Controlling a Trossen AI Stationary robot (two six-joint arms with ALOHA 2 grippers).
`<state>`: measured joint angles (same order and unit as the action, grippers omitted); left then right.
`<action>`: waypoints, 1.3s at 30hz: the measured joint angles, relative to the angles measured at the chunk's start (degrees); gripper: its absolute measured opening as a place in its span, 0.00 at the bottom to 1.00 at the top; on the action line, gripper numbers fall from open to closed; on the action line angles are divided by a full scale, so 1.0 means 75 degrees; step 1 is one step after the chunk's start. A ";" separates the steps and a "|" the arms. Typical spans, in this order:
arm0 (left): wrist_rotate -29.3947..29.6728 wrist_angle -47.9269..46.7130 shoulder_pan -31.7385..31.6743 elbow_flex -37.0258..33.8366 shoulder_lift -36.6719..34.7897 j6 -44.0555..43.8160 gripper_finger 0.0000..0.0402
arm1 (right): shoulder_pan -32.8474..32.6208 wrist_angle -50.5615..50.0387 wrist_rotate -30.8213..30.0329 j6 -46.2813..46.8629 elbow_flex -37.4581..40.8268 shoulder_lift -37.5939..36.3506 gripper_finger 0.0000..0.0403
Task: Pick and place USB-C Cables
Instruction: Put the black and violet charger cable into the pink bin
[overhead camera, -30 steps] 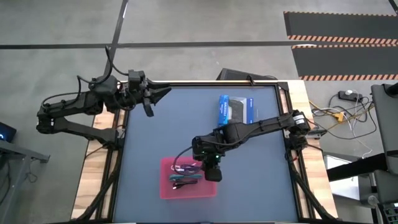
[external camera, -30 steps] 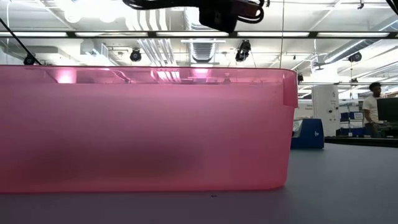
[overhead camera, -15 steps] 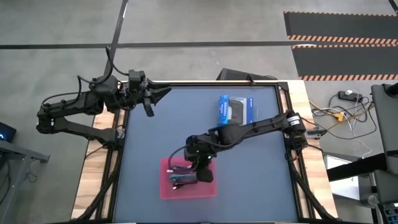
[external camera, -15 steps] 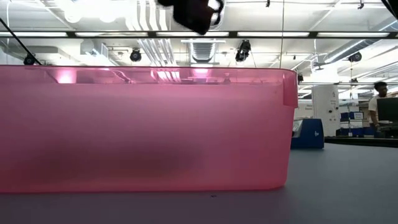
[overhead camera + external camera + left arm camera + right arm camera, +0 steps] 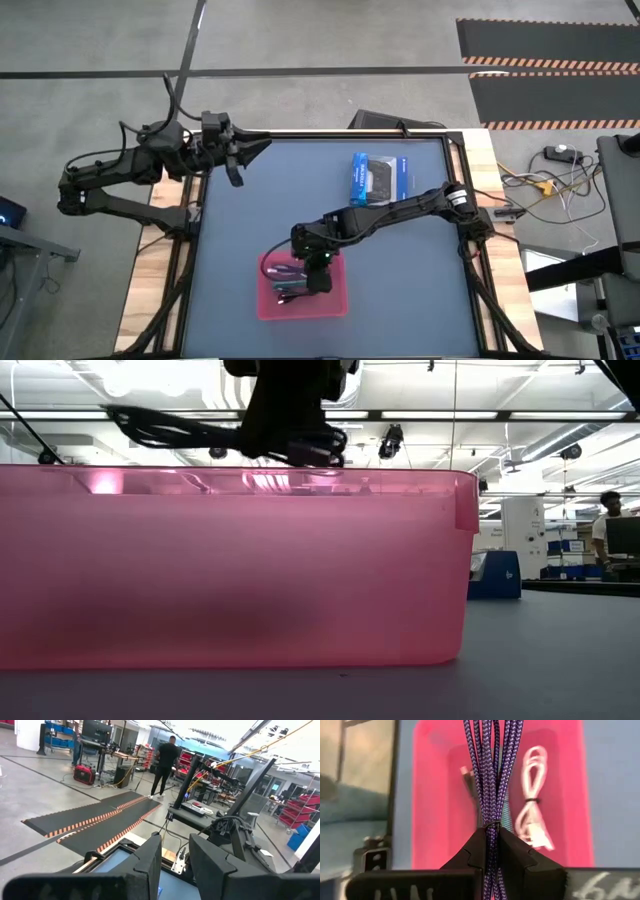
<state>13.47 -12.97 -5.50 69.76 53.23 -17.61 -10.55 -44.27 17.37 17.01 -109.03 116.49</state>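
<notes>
Grey-blue table (image 5: 400, 260) is being shown from above, with both arms reaching over it. Pink tray (image 5: 335, 303) is being seen near the table's front edge, and in the low view its wall (image 5: 230, 560) is filling most of the picture. A blue-and-black box (image 5: 379, 177) is lying well apart from the tray, toward the back of the table. The right hand (image 5: 318, 272) is being held over the tray, and its fingers (image 5: 515, 855) are being pressed together on the purple cable (image 5: 492, 775), whose bundled loops are hanging above the tray's floor. The white cable (image 5: 534, 815) is lying coiled in the tray, beside the purple one, and a teal cable (image 5: 506, 817) is being partly hidden behind it. The left hand (image 5: 243, 158) is being held at the table's back left corner, its fingers (image 5: 150, 860) spread a little and gripping nothing.
</notes>
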 joint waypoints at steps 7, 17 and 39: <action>0.0000 0.0000 0.0000 0.0000 0.0004 0.0003 0.21 | -0.0090 0.0022 0.0036 0.0075 -0.0009 0.0063 0.06; 0.0000 -0.0006 0.0000 0.0000 0.0012 0.0003 0.21 | -0.0243 0.0321 0.1798 0.0628 -0.0009 0.0783 0.06; 0.0000 -0.0006 0.0001 0.0000 -0.0013 0.0003 0.21 | -0.0188 0.0738 0.2485 0.0963 -0.0009 0.1032 0.27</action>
<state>13.47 -13.02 -5.49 69.76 53.13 -17.58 -11.97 -38.74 36.01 24.23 -109.10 124.22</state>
